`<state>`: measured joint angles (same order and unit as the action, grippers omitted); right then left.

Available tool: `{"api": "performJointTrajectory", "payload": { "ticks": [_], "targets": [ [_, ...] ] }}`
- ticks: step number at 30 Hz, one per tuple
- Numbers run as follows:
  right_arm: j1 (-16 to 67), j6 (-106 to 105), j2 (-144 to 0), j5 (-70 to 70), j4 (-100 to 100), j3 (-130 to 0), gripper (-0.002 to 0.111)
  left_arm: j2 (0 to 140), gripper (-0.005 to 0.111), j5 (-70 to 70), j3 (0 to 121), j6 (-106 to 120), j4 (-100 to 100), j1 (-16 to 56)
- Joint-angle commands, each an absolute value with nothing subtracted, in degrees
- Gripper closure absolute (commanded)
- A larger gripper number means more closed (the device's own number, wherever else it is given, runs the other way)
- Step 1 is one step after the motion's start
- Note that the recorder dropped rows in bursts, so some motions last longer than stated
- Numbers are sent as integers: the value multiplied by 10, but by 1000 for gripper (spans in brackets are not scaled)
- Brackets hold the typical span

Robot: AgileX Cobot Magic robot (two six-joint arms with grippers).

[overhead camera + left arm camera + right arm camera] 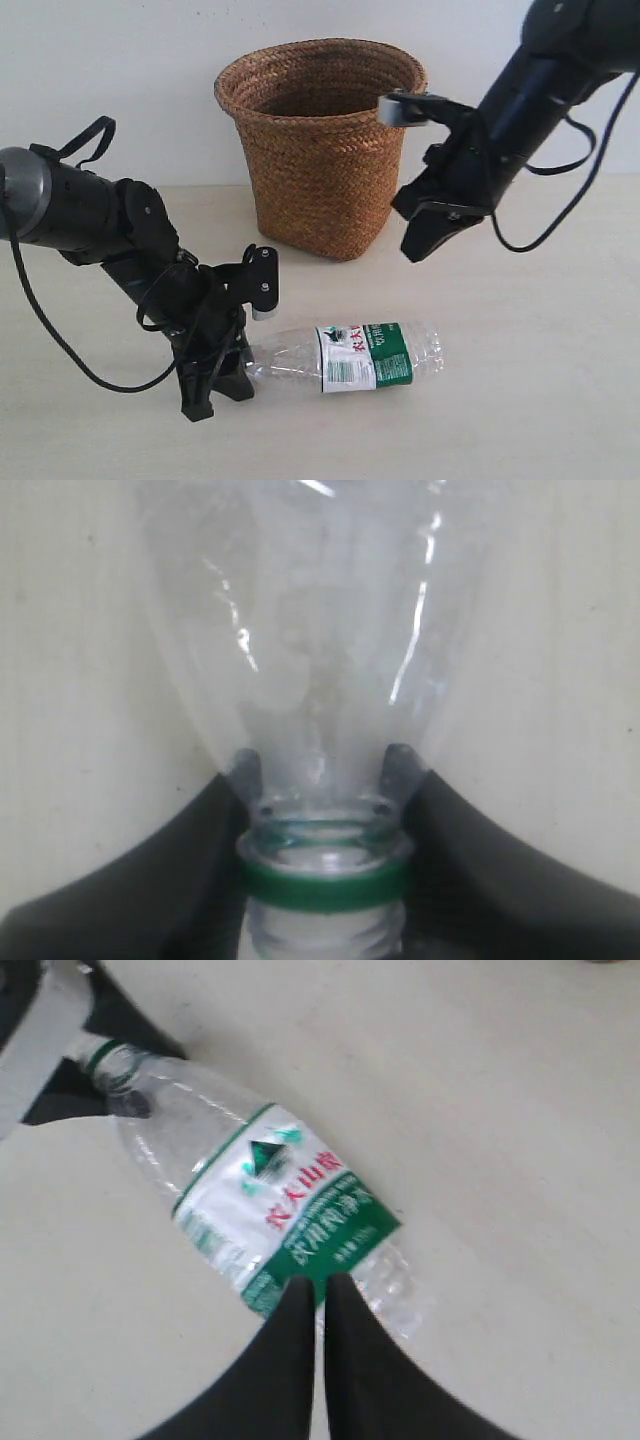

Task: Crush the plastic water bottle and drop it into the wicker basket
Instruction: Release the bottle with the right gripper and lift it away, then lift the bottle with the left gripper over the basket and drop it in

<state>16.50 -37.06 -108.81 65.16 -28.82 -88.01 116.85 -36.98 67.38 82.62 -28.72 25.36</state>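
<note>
The plastic water bottle (350,356) lies on its side on the table, in front of the wicker basket (320,140). No cap shows on it; only the green neck ring (325,885) and bare threads are visible. My left gripper (232,368) is shut on the bottle's neck, its fingers (190,870) pressed against both sides of the neck. My right gripper (418,247) hangs in the air above the bottle's far end, beside the basket, shut with nothing held. In the right wrist view the bottle's green-and-white label (290,1205) lies just beyond the closed fingertips (345,1295).
The basket stands upright at the back of the pale table (540,400), close to the white wall. Black cables trail from both arms.
</note>
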Motion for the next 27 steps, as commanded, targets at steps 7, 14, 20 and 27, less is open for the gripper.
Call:
{"api": "performJointTrajectory", "payload": {
  "ticks": [7,14,20,27],
  "targets": [
    [126,-325,-910,376,-165,-593,108,1057,102,-449,669,773,-280,253],
    [45,-284,-854,296,-128,-507,108,997,102,-499,700,788,-272,254],
    [33,-289,-853,272,-138,-507,108,992,102,-530,839,774,-272,252],
    [34,-294,-853,271,-164,-507,108,1031,31,-126,886,720,-263,244]
  ]
}}
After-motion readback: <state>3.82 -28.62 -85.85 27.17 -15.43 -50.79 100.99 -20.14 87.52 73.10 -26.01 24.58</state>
